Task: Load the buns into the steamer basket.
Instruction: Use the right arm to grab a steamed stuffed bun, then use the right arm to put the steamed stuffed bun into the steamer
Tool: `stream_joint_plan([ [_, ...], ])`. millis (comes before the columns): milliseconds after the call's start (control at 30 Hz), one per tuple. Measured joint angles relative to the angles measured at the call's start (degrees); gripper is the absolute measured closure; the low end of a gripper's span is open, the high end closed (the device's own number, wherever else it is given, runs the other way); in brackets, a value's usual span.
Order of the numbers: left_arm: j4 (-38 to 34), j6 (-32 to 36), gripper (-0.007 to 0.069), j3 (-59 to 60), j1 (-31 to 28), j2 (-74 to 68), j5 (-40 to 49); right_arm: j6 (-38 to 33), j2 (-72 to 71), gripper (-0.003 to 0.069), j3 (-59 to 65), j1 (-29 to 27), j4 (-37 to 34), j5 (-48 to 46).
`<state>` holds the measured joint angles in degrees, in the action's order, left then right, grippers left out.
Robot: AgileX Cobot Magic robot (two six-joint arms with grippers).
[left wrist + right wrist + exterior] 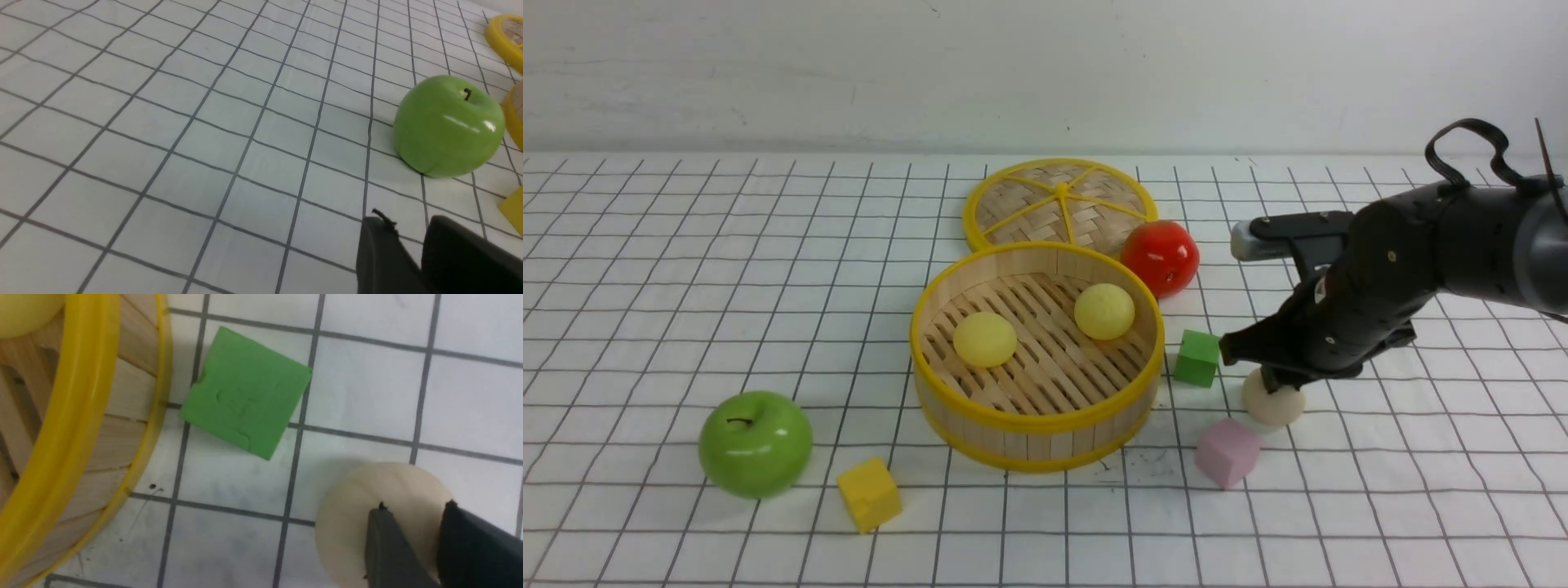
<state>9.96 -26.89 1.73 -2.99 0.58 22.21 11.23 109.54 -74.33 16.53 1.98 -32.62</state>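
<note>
The left gripper (408, 222) shows only in its wrist view, well to the left of the steamer basket (1033, 422). Its two dark fingers stand a slim gap apart with nothing between them, over the bare white gridded table (686, 245). A glossy green apple (756, 443) sits well left of the basket and nearer the robot. A yellow cube (869, 493) lies between that apple and the basket's near wall, closer still to the robot.

The basket stands upright at mid-table. Two pale yellow buns (984, 339) rest on its slatted floor, apart from each other, one toward its left side and the other (1103, 311) toward its far right.

Behind the basket a flat woven lid (1058, 200) lies with its near edge at the basket's far rim. A red apple (1160, 257) sits just beside the basket's far-right rim.

A green cube (1197, 357) lies just right of the basket's wall, not touching it. A pink cube (1227, 452) sits to the basket's right, nearer the robot.

The beige bun (1274, 404) rests on the table outside the basket, right of the green cube. The right gripper (1262, 374) is down on top of it, jaws nearly together at its crown. Whether they pinch the bun or only touch it I cannot tell.
</note>
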Motion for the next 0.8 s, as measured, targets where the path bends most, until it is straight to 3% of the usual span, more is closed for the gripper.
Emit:
stream_joint_plan([
  [333, 0.0, 0.0, 0.0456, 0.0, 0.0, 0.0, 0.0, 0.0, 0.0, 0.0659, 0.0, 0.0, 0.0, -0.9],
  [700, 0.0, 0.0, 0.0442, 0.0, 0.0, 0.0, 0.0, 0.1, -3.7, 0.0659, -3.7, 0.0, -0.1, -6.3],
  [800, 0.0, 0.0, 0.0439, 0.0, 0.0, 0.0, 0.0, -1.7, -7.2, 0.0659, -5.9, 0.5, -3.2, -7.5],
])
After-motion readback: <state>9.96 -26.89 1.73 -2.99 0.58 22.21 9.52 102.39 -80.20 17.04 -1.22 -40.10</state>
